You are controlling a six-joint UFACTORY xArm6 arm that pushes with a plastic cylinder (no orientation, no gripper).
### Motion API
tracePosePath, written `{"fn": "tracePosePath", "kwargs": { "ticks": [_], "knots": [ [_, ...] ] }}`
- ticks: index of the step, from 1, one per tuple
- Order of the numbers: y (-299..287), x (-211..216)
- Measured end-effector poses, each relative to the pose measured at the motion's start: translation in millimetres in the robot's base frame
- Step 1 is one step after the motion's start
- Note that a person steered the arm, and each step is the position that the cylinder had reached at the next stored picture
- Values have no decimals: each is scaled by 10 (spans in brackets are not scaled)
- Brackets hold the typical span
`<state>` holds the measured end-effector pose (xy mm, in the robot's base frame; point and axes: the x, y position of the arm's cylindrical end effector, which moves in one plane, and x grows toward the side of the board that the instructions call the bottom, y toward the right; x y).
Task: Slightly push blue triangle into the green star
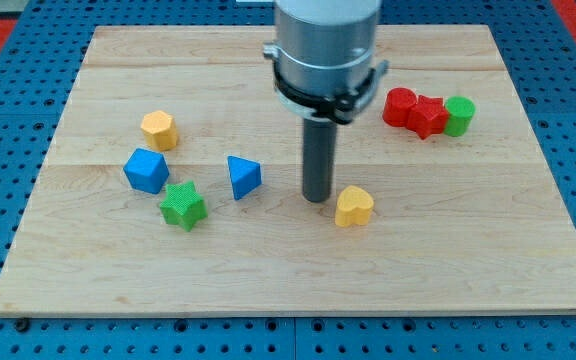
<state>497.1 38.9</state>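
While bare and empty, my tip (317, 199), the tool, right of blue triangle (243, 176), green star (183, 205) farther left.

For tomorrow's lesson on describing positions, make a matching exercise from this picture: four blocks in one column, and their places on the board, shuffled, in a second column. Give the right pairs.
Column 1
1. green star
2. yellow heart
3. orange hexagon
4. green cylinder

Column 2
A. at the view's right end of the red row
B. just right of my tip
C. between the blue cube and the blue triangle, a little lower
D. above the blue cube, toward the view's top

Pairs: 1-C, 2-B, 3-D, 4-A
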Motion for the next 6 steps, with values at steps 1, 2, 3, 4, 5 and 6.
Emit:
{"fn": "tracePosePath", "kwargs": {
  "ticks": [1, 2, 3, 4, 5, 6],
  "knots": [
    [251, 185],
    [696, 214],
    [1091, 452],
    [609, -71],
    [53, -440],
    [-785, -455]
  ]
}}
